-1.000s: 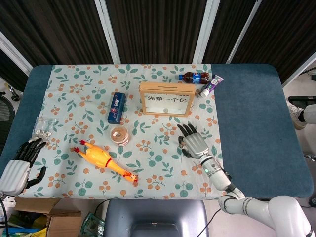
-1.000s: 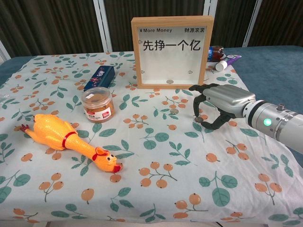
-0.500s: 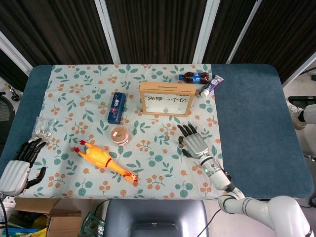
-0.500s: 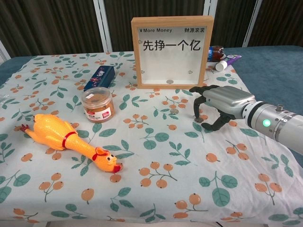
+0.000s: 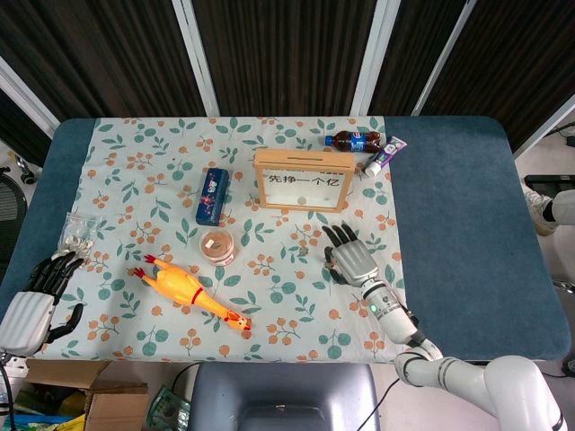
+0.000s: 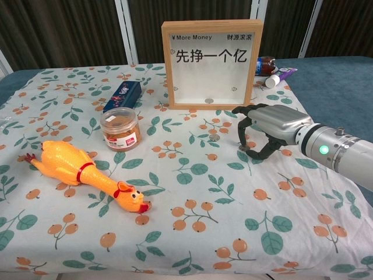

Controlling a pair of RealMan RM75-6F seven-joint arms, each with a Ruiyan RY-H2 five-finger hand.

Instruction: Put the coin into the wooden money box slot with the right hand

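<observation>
At the right, our right hand (image 6: 265, 129) arches, fingers curled down around the coin (image 6: 243, 148) on the counter (image 6: 326, 87), not clearly pinching it. Directly beyond stands the wooden money box (image 6: 210, 64), slot on top.

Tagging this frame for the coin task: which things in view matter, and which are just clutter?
Job:
coin, on the cloth under the fingertips
wooden money box
right hand

Lying about:
rubber chicken
snack jar
blue box
cola bottle
tube
small bag
left hand, idle
</observation>
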